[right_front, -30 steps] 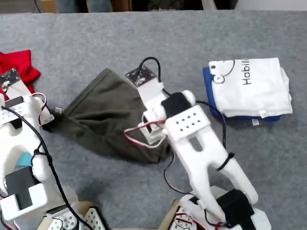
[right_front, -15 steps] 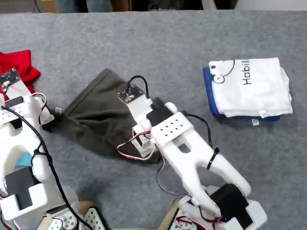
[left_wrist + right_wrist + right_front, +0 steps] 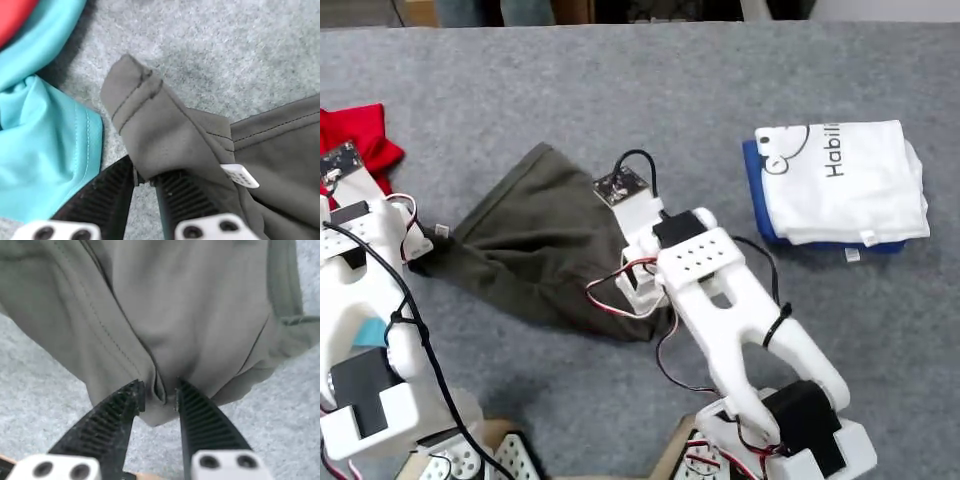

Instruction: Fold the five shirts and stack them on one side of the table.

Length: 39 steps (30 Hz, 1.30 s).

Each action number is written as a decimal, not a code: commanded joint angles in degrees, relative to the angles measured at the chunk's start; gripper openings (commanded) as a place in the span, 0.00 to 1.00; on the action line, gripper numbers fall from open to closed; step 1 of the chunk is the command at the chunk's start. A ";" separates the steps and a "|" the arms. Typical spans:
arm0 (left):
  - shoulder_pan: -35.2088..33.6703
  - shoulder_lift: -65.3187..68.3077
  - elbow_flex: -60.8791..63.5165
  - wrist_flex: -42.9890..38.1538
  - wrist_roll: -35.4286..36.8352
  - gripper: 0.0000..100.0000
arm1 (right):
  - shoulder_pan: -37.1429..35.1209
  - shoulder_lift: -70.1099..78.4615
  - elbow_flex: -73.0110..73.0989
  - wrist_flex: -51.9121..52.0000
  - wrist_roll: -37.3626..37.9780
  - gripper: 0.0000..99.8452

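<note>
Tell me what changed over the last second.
The right gripper, part open around a fold of the olive shirt, swung toward the left gripper and then back again, barely shifting the cloth. The left gripper, holding the sleeve, stayed put, as did the folded stack and red shirt.

The high view looks steeply down on the whole bench [image 3: 820, 330] from well above both sets of jaws. Each wrist view sits close behind its own jaws, facing along them at the olive shirt [image 3: 520, 240] by their tips. All three views share that shirt.
</note>
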 commanded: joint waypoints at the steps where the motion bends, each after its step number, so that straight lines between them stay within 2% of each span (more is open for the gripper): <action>1: -0.04 -0.44 -0.13 -0.62 -0.35 0.03 | -2.64 -0.13 0.57 -0.53 -0.09 0.11; 6: -0.04 -0.44 -0.13 -0.53 -0.35 0.03 | -5.54 -0.13 0.92 -0.62 -0.09 0.11; 24: -0.04 -0.44 -0.13 -0.53 -0.35 0.03 | -5.80 -0.22 5.14 -3.08 0.35 0.11; 33: -0.04 -0.44 -0.13 -0.53 -0.35 0.03 | -7.47 -3.91 -1.54 5.45 0.00 0.11; 39: -0.04 -0.44 -0.13 -0.53 -0.35 0.03 | -8.00 -3.74 0.75 3.69 -0.09 0.11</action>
